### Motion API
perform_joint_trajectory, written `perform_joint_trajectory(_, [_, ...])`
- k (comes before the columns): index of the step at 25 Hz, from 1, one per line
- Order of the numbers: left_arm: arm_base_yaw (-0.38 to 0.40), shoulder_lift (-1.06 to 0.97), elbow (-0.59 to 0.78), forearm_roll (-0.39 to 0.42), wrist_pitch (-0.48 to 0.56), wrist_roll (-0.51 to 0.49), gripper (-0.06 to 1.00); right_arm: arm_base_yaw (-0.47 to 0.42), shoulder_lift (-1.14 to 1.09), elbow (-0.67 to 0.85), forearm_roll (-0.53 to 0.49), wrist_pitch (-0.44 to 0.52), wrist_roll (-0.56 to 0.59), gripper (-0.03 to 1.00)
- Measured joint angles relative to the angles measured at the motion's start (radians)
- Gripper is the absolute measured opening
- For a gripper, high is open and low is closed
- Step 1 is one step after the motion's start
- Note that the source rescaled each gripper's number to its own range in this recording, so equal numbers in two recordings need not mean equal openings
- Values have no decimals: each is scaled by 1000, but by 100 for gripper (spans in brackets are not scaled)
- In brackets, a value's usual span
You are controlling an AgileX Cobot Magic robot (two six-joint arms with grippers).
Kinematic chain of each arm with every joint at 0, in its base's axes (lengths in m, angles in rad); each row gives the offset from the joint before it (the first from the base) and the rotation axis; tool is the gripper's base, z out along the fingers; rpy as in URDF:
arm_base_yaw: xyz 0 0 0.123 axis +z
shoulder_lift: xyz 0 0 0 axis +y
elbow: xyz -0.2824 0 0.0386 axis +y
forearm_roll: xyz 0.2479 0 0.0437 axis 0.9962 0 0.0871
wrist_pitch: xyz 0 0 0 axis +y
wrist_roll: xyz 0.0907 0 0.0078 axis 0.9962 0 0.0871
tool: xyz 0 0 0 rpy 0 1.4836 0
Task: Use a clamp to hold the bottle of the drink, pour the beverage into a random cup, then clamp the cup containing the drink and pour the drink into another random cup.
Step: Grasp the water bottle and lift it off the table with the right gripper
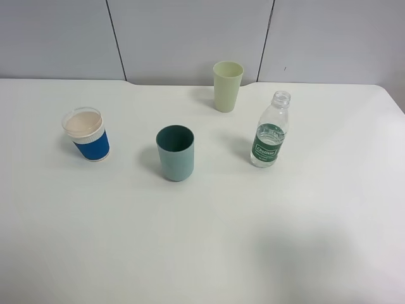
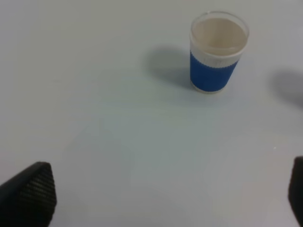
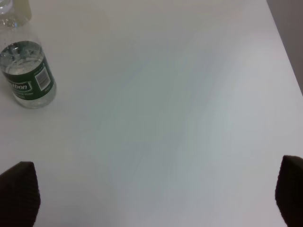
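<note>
The left gripper (image 2: 161,194) is wide open and holds nothing; only its two dark fingertips show, far apart, with bare table between them. The right gripper (image 3: 155,191) is just the same, wide open and empty; neither arm shows in the high view.

Seen from the high camera, the teal cup (image 1: 175,152) stands closest, near the middle of the table. The water bottle (image 1: 271,130) stands at about 3 o'clock from it, well apart, upright; the right wrist camera sees it too (image 3: 28,80). The blue paper cup (image 1: 87,134) stands at about 9 o'clock from the teal cup; the left wrist camera looks at it as well (image 2: 218,52). The pale green cup (image 1: 228,85) is farthest, at about 1 o'clock, near the back edge of the table.

The bottle is clear thin plastic with a green label; it looks about half full and I see no cap on top. I think it is light and a bit soft, so a hard squeeze could push water out of the open neck; the plastic may also be slippery. The best place to grab looks like the middle, around the label, where it is widest and straight; the neck seems too thin and too high. The right gripper is the closer one for this job.

The table (image 1: 190,253) is white, flat and smooth, so things may slide on it; behind it is a plain grey wall (image 1: 190,31) made of panels with dark lines between them.
</note>
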Motion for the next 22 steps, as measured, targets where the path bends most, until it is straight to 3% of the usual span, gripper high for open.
perform_joint_trajectory(22, [0,0,0,0,0,0,100,0,0,0,0,0,0,100])
